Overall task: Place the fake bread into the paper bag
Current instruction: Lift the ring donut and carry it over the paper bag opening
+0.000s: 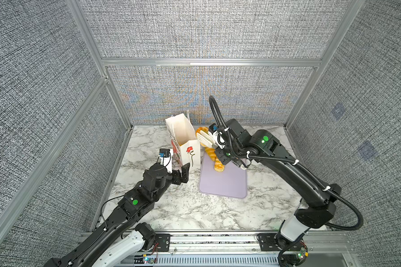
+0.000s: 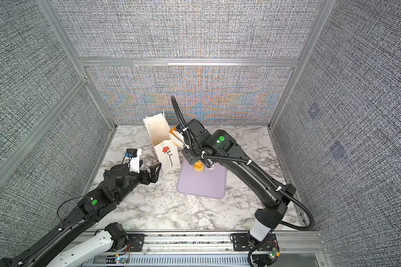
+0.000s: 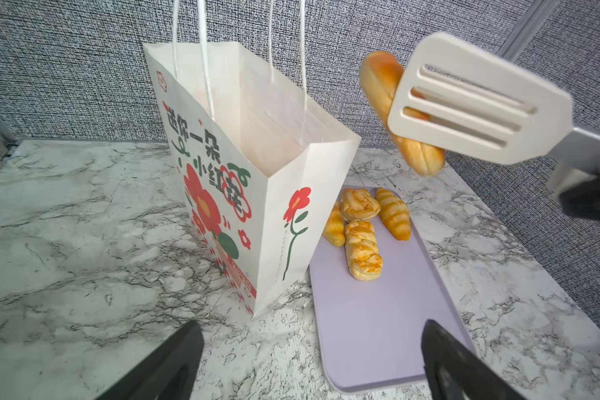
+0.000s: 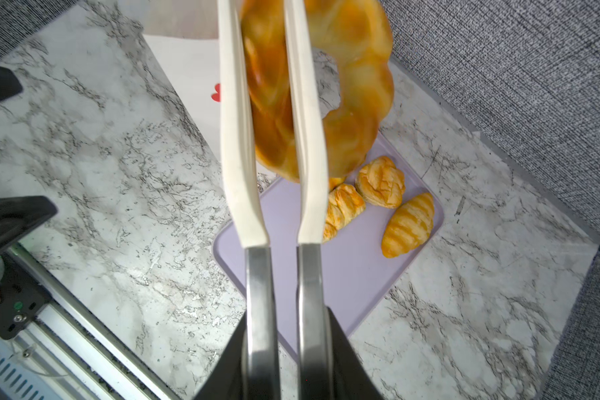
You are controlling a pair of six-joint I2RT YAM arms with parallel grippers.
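Four pastries lie at the far end of the lavender tray (image 3: 378,329): croissant (image 3: 394,214), braided loaf (image 3: 362,252), round flaky bun (image 3: 359,206), and a fourth piece (image 3: 335,225) half hidden by the bag. Fifth one, the ring-shaped bread (image 4: 361,69), is in the air, pinched between the white blades of the tongs (image 3: 478,100). It hangs above the tray's far end, just beside the open mouth of the paper bag (image 3: 284,214), outside the rim.

Right gripper (image 4: 288,322): clenched on the tongs' steel handles.

Left gripper (image 3: 310,325): released, jaws spread wide, holding nothing. It is low over the marble table (image 1: 171,208), near the bag's front bottom corner. Can't tell if one finger touches the paper.

Bag stands upright on the table, handles up, its side right against the tray's edge. Bag floor not visible.
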